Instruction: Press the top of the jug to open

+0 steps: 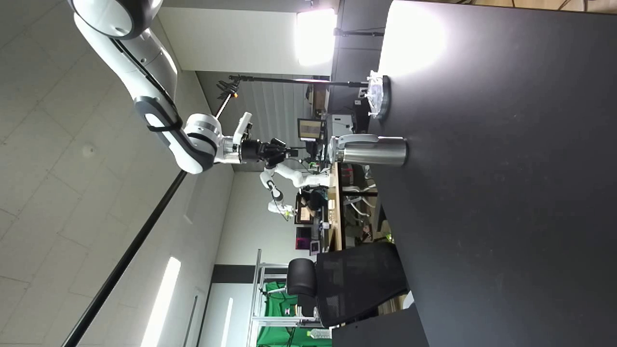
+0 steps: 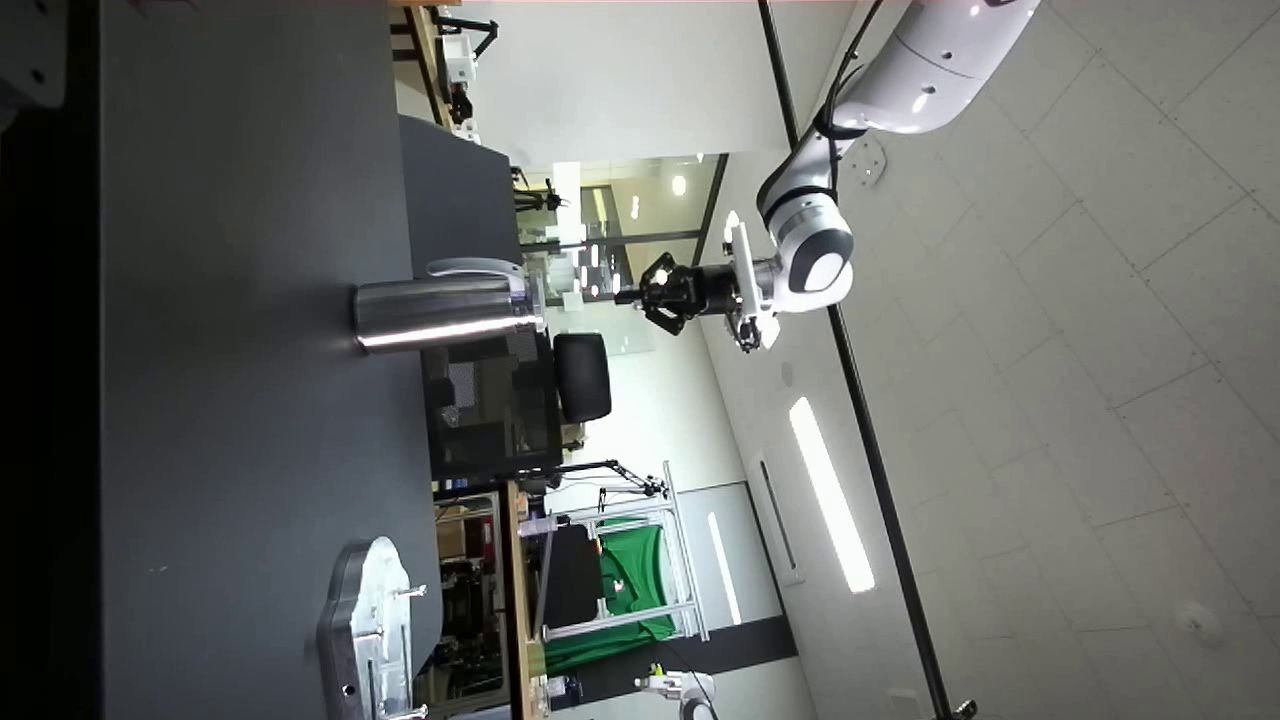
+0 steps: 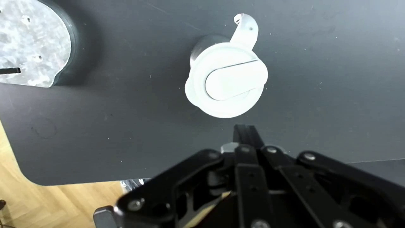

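The gripper [image 3: 246, 127] is held above the dark table [image 3: 142, 145], pointed down, and its two black fingers [image 3: 239, 136] are pressed together, side against side. Below the fingertips and apart from them, the silver-grey jug [image 1: 373, 152] is stood upright on the table; a gap between the tips and the top of the jug is shown in both exterior views. In the wrist view the jug's round lid [image 3: 226, 108] is seen just beyond the tips, almost white there, with a tongue-shaped panel [image 3: 237, 79] set across it and carried out to the rim. The handle [image 3: 248, 33] is turned to the side of the lid away from the gripper. Well apart from the gripper, to the left of the tips in the wrist view, a metal plate [image 3: 34, 44] is laid on the table, partly cut off by the frame; in an exterior view small pegs [image 2: 412, 592] are seen raised from it. Just above the gripper a white bracket [image 2: 745, 265] is mounted, and higher still the white robot arm [image 1: 113, 60] is stretched. Past the table edge, well away from the gripper, a black chair [image 1: 361, 284] is shown in both exterior views. Behind the gripper, in an exterior view, a second white arm [image 1: 311, 180] is made out.
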`<state>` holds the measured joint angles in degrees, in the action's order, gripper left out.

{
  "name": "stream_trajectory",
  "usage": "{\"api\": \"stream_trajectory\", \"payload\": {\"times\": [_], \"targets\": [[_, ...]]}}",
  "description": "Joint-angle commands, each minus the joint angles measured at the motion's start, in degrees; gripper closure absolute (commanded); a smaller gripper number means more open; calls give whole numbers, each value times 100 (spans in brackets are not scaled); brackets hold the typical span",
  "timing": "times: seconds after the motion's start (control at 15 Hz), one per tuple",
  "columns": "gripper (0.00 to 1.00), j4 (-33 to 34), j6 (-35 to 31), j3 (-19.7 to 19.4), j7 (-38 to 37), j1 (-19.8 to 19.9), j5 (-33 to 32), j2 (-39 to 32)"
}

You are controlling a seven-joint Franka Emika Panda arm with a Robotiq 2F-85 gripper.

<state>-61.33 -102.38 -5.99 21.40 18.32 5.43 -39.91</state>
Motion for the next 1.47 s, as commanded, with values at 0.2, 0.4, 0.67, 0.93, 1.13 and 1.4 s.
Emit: {"api": "stream_trajectory", "payload": {"times": [0.2,0.4,0.67,0.93,1.13,1.4], "targets": [[100,170,-13,-10,-172,20,68,-195],[100,117,-3,-29,-144,9,22,-211],[99,-9,-41,-23,3,9,10,-196],[99,-21,-43,-22,7,5,10,-202],[99,-21,-43,-22,7,5,10,-202],[99,-21,-43,-22,7,5,10,-202]]}}
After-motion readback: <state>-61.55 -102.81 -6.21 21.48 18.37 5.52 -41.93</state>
